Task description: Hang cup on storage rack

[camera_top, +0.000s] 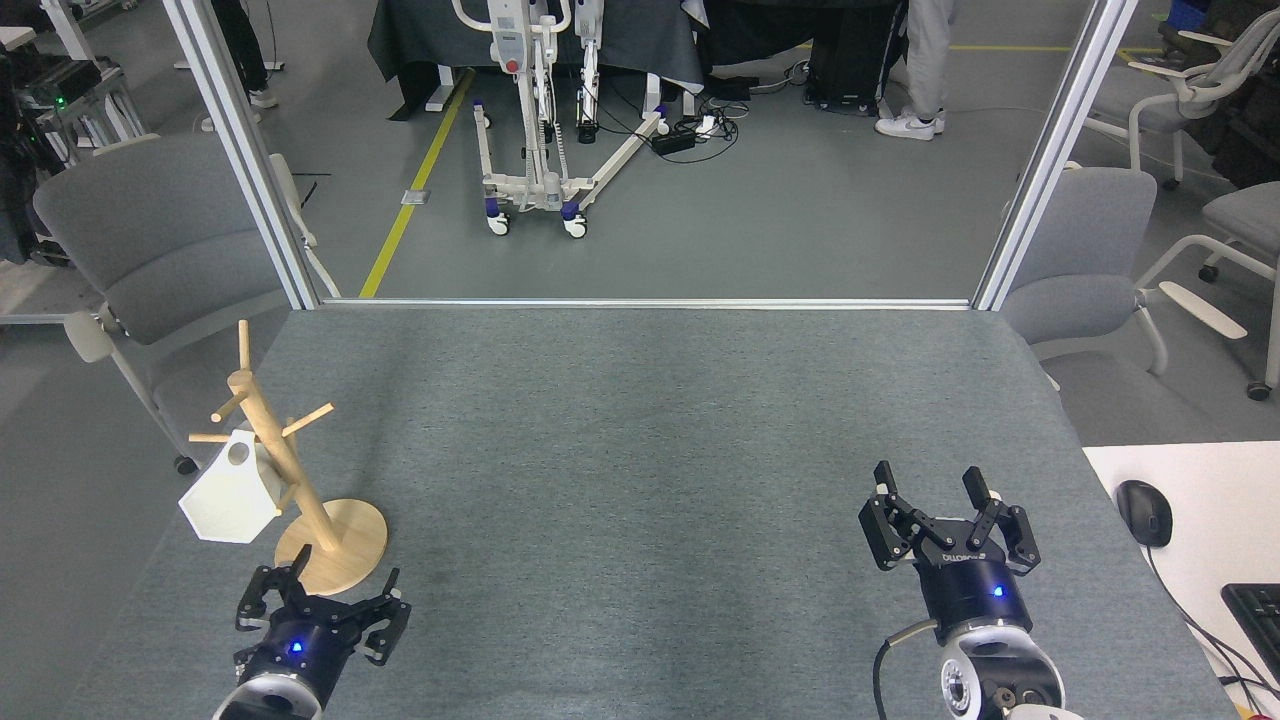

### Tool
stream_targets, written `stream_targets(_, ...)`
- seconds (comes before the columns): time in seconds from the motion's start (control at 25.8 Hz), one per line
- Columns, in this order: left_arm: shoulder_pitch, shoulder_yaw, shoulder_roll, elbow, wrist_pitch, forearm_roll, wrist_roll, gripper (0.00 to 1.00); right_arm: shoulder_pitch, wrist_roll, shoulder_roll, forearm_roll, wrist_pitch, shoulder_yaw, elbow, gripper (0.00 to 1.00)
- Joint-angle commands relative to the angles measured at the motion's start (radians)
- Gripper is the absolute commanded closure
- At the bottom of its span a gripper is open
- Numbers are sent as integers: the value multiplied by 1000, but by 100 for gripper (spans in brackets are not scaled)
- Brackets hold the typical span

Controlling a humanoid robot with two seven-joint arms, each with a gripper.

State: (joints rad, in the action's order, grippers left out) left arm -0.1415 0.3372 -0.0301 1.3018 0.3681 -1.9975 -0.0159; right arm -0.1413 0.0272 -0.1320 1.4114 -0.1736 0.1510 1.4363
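the small plain white cup with a hexagonal rim and faceted tapering sides (228, 502) hangs on the light wooden mug tree, a slim upright post with short angled pegs on a round flat base (290, 480), at the near left of the grey felt-covered surface (650, 450); it sits on the post's left side, a peg passing through the round hole in its handle tab, the body tilted and dangling below with one flat facet facing the head view and clear of the surface; it lies up and to the left of the left gripper (318, 598), which is by far the nearer arm and hovers just in front of the rack's base, touching neither rack nor cup; its fingers (262, 590) are spread wide and hold nothing; the right gripper (942, 505) is well apart at the near right, fingers likewise splayed and empty; by the look of it the hanging is done, and any coming move is only a withdrawal away from the base; the cup looks matte, unmarked, and light.
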Motion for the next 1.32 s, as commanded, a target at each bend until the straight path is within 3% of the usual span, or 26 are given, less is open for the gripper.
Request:
stream_targets(0.0,-4,-21,-86,4,25,3,-13,1,0,4,-1,0,0,1,0,0)
stream_targets(0.12,-18,-93,-103,8,14,26,-15,1,0,4,0,0,0,1,0,0)
stream_targets(0.39,-98,-288,-105,11,-55,304,-13,1,2,4,5,-3,0,-1,-4,0)
stream_targets(0.7,-217,-434,-108,25,-198,322,-12,1,0,7,5,-8,0,7,-5,0)
stream_targets(0.93,-208,-434,-103,73,-206,324,-7,1,0,11,5,-8,0,12,-48,0)
stream_targets(1.28,-75,-394,-100,120,-206,322,-15,1,-3,11,14,-9,0,12,-51,0)
